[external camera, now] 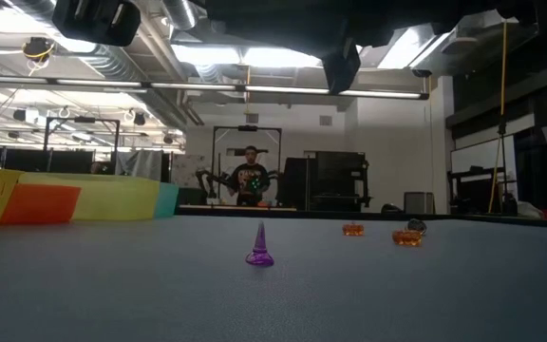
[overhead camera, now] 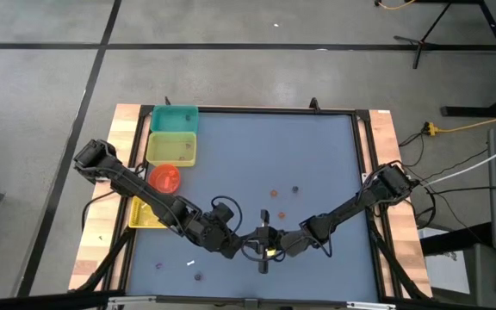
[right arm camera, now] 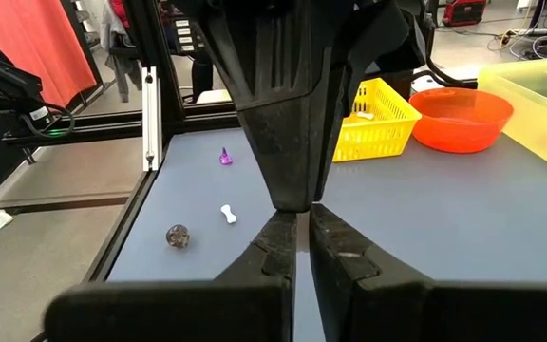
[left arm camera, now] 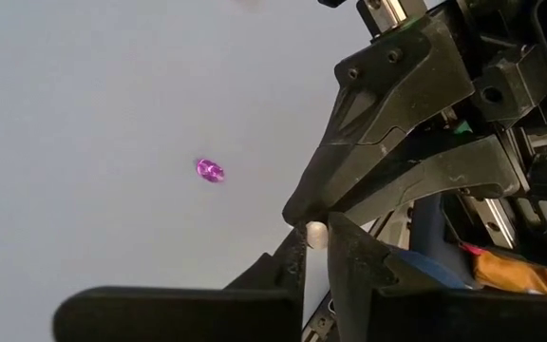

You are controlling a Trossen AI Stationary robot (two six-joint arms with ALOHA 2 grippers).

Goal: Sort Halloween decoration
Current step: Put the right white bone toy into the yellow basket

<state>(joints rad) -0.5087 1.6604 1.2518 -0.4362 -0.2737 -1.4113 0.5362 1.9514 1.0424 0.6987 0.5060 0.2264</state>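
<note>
Both arms meet over the table's near middle. My left gripper (overhead camera: pixel 232 238) and my right gripper (overhead camera: pixel 271 250) stand tip to tip, clear of the table. Between the tips shows a tiny white stick (left arm camera: pixel 316 234), one of the Halloween decoration pieces. Both grippers are shut on it. Other pieces lie loose on the blue tabletop: a purple cone (external camera: pixel 259 249), orange ones (external camera: pixel 352 229) (external camera: pixel 406 237), a white bone (right arm camera: pixel 228 215) and a dark ball (right arm camera: pixel 177 237). My left gripper pinches the white stick (left arm camera: pixel 317 237) between its two fingertips (left arm camera: pixel 294 266), only at their free ends. The fingers slant down from the table's left. The stick is lifted clear of the table. My right gripper meets the stick's other end (left arm camera: pixel 311 228) with its shut fingertips (left arm camera: pixel 302 211), coming nearly level from the table's right. The fingers themselves hide the pinch.
At the table's left stand a teal bin (overhead camera: pixel 174 119), a yellow bin (overhead camera: pixel 172 148), a red bowl (overhead camera: pixel 164 177) and a yellow basket (overhead camera: pixel 145 213). A person stands in the room beyond the far edge (external camera: pixel 248 176). Bare tabletop stretches across the far middle (overhead camera: pixel 265 146).
</note>
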